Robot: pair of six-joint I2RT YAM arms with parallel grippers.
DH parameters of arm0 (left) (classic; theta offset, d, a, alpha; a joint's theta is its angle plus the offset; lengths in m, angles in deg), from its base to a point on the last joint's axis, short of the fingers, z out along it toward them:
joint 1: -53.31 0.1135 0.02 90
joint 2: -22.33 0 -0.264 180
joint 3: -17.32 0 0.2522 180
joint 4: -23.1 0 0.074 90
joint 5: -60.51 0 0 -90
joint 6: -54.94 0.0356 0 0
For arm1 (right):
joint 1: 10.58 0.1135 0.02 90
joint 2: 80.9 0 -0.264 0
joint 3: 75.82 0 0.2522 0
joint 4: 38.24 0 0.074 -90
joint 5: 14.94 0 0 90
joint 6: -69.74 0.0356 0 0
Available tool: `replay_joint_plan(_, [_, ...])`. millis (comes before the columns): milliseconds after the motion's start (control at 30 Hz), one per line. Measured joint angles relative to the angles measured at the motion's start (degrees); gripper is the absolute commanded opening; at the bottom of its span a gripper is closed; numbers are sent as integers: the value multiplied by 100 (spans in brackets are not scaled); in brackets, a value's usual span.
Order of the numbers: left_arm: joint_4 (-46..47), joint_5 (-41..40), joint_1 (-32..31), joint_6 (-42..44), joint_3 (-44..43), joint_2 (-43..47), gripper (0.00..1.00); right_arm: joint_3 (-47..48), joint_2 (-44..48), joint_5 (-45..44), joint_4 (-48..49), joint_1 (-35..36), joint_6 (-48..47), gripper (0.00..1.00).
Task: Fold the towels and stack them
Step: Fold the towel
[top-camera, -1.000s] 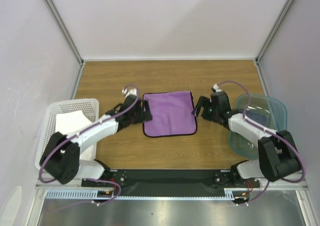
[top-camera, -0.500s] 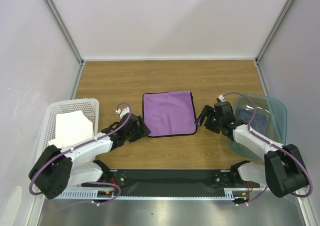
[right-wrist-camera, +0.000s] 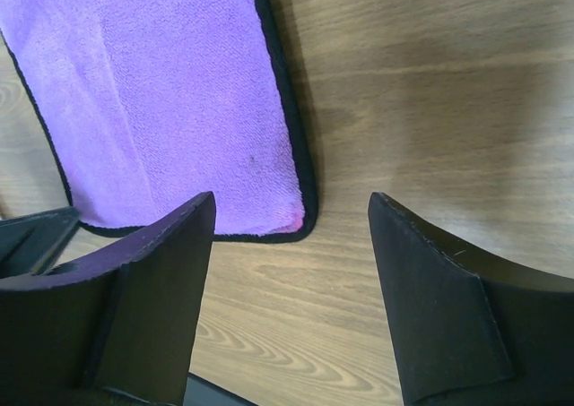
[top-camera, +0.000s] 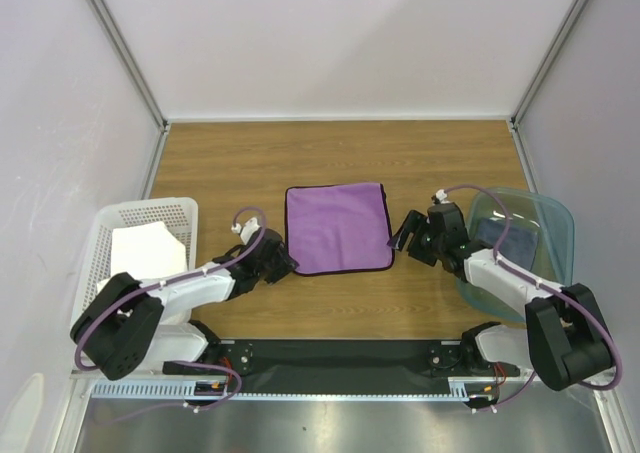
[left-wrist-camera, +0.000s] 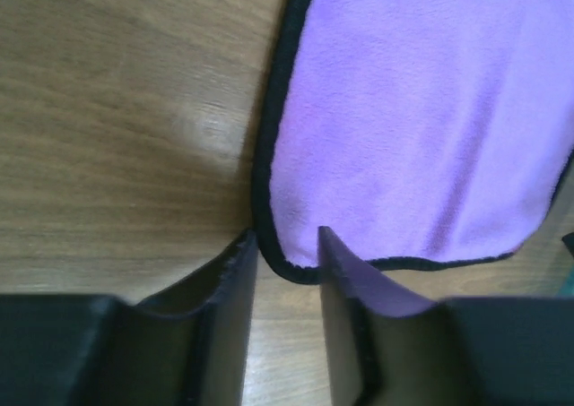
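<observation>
A purple towel (top-camera: 338, 228) with a black hem lies flat in the middle of the wooden table. My left gripper (top-camera: 283, 263) sits low at its near-left corner. In the left wrist view the jaws (left-wrist-camera: 285, 236) stand narrowly apart, and the towel's (left-wrist-camera: 421, 110) rounded corner lies between the fingertips (left-wrist-camera: 240, 272). My right gripper (top-camera: 403, 235) is open wide at the near-right corner. That corner of the towel (right-wrist-camera: 161, 92) lies just ahead of the gripper (right-wrist-camera: 291, 200). A white towel (top-camera: 145, 248) lies in the basket and a dark navy towel (top-camera: 497, 235) in the teal bin.
The white perforated basket (top-camera: 110, 223) stands at the near left, beside the left arm. The translucent teal bin (top-camera: 550, 223) stands at the near right, under the right arm's forearm. Pale walls enclose the table at the back and sides.
The left arm pulled back from the towel's left edge to its near-left corner and its jaws narrowed sharply. The right gripper slid nearer, to the near-right corner, and closed a little.
</observation>
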Motion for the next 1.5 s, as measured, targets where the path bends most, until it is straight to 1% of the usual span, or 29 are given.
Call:
replay_joint_plan(33, [11, -7, -7, -22, -4, -57, 23, -20, -46, 35, 66, 2, 33, 73])
replay_joint_plan(67, [28, -13, -11, -68, -7, -118, 14, -48, -107, 63, 133, 4, 63, 72])
replay_joint_plan(133, [37, -26, -22, -105, -24, -195, 8, -120, -238, 127, 214, 26, 120, 71])
replay_joint_plan(167, [39, -28, -24, -109, -33, -212, 3, -164, -295, 162, 247, 39, 160, 70])
replay_joint_plan(200, [17, -37, -31, -105, -55, -219, 0, -208, -345, 188, 295, 61, 197, 70])
replay_joint_plan(300, [-37, -83, -46, -107, -98, -245, 0, -267, -369, 234, 463, 142, 304, 70])
replay_joint_plan(433, [-92, -122, -57, -105, -120, -245, 0, -376, -372, 236, 693, 247, 389, 66])
replay_joint_plan(467, [-101, -125, -57, -105, -125, -245, 0, -400, -372, 236, 743, 254, 415, 63])
replay_joint_plan(700, [-111, -129, -61, -92, -129, -245, 1, -452, -557, 227, 1113, 343, 501, 58])
replay_joint_plan(733, [-114, -129, -61, -85, -129, -245, 0, -450, -603, 229, 1180, 350, 514, 54])
replay_joint_plan(800, [-133, -133, -61, -61, -140, -245, 0, -450, -695, 234, 1296, 361, 540, 51])
replay_joint_plan(867, [-160, -144, -63, -57, -155, -245, 0, -448, -761, 234, 1360, 367, 557, 44])
replay_joint_plan(900, [-179, -155, -63, -55, -160, -245, 0, -448, -782, 234, 1375, 372, 566, 40])
replay_joint_plan(933, [-188, -166, -63, -52, -164, -245, 0, -448, -793, 227, 1362, 382, 575, 32])
replay_joint_plan(1000, [-234, -190, -63, -48, -184, -243, 0, -450, -791, 210, 1283, 400, 573, 24])
replay_joint_plan(1033, [-271, -201, -63, -46, -201, -243, 0, -455, -780, 203, 1196, 415, 573, 17])
replay_joint_plan(1133, [-446, -282, -72, 17, -256, -205, 0, -463, -599, 170, 885, 442, 568, 8])
replay_joint_plan(1233, [-704, -400, -107, 92, -323, -26, 0, -466, -214, 149, 553, 470, 566, 0])
replay_joint_plan(1500, [-1543, -1032, -621, 254, -846, 962, 0, -317, 643, 120, -474, 518, 518, 0])
